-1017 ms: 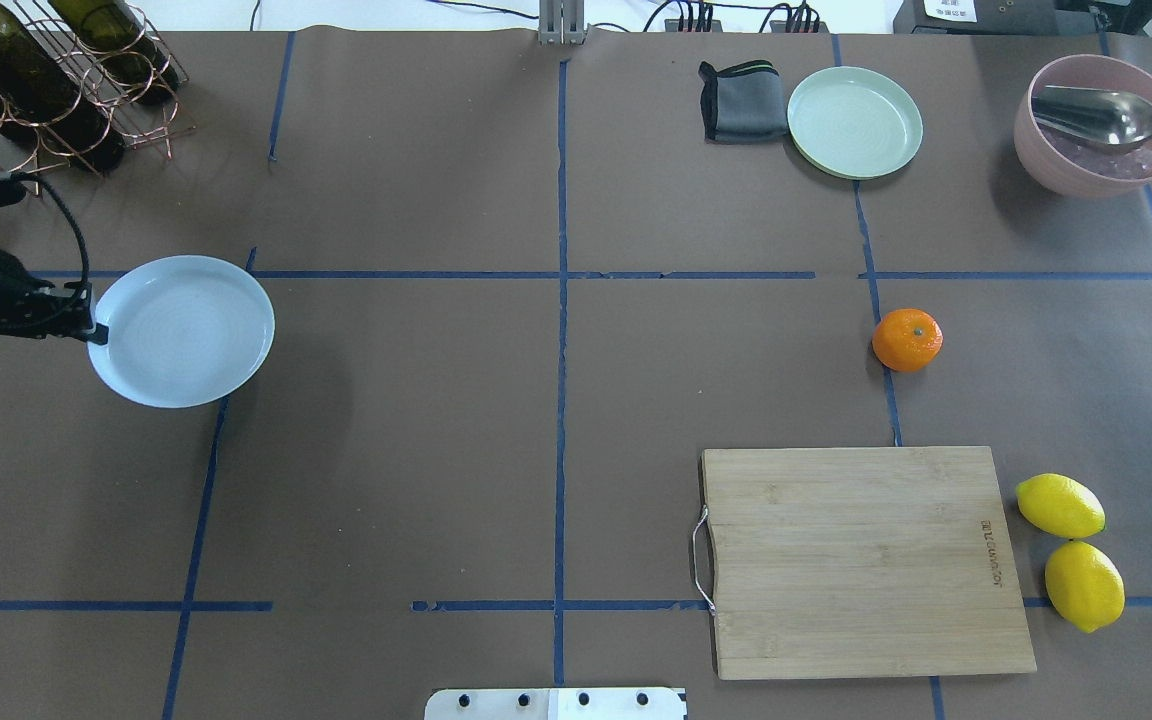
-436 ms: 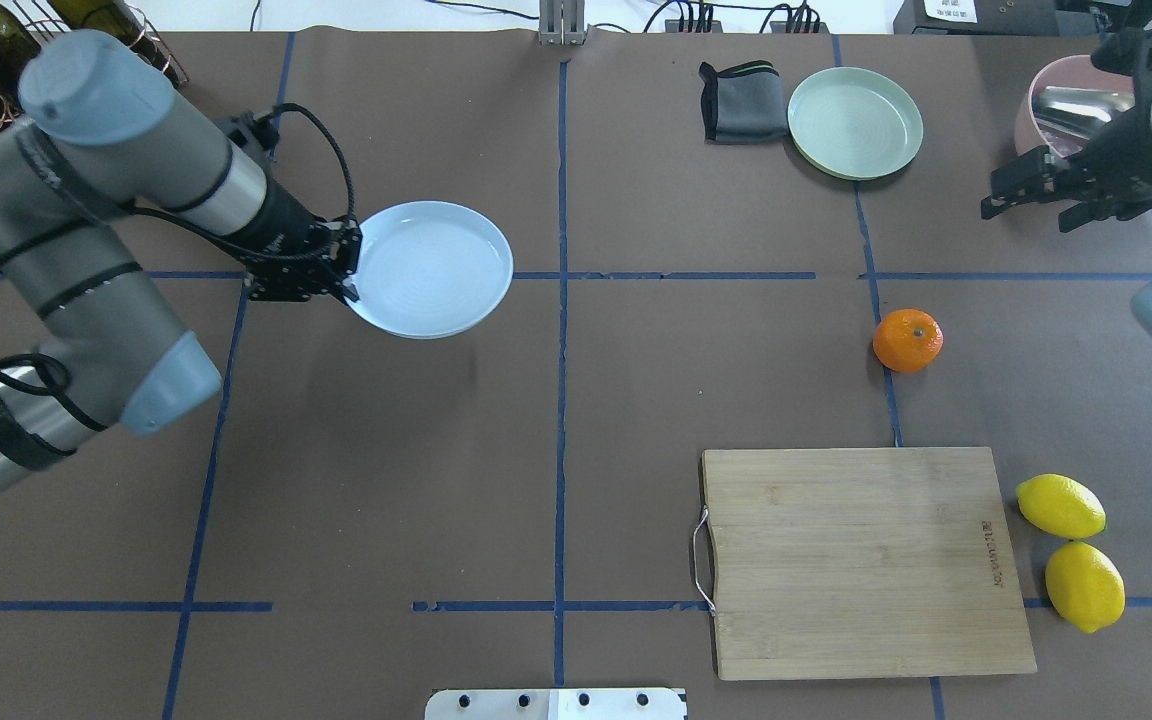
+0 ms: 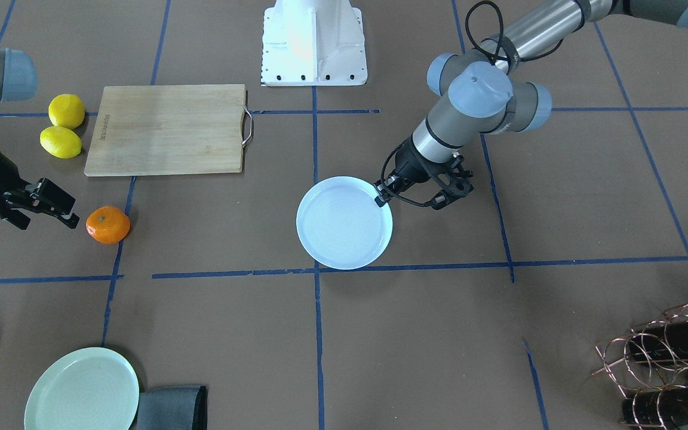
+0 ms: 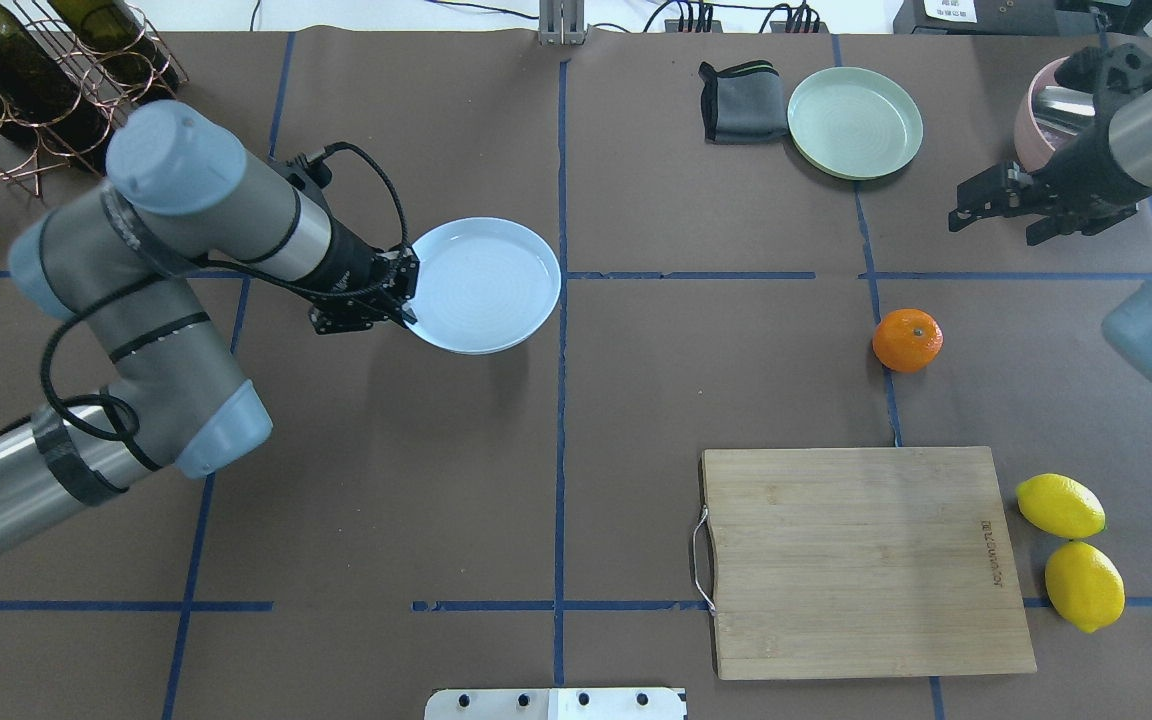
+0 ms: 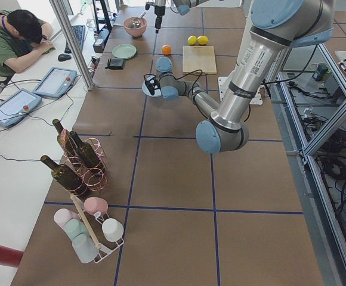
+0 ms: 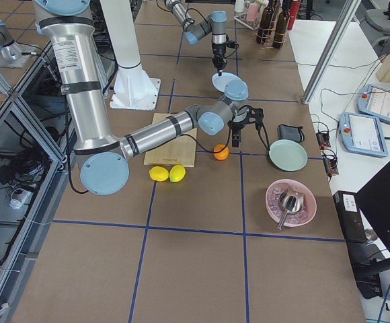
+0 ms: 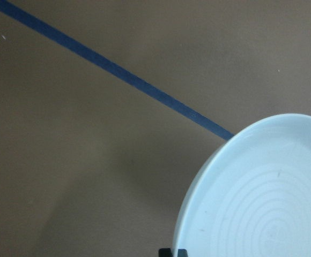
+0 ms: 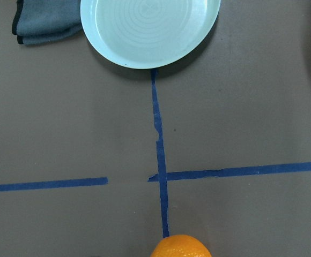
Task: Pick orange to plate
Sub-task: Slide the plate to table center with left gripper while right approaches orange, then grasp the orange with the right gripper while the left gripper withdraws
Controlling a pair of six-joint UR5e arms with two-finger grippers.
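The left arm reaches in from its side with the elbow folded sharply. Its forearm slants toward the middle of the worktop, wrist low. The left gripper is pinched tight on the near edge of the plate, which it holds roughly level over the crossing of blue tape lines at the centre. A shadow offset on the brown paper suggests the plate is slightly raised.

The orange sits alone on the worktop on a tape line, well apart from the plate and just beyond the far corner of the cutting board.

The right arm comes in from its side, wrist pointing inward. The right gripper hangs with its jaws spread and nothing between them, near the orange on its far side, short of the green plate.
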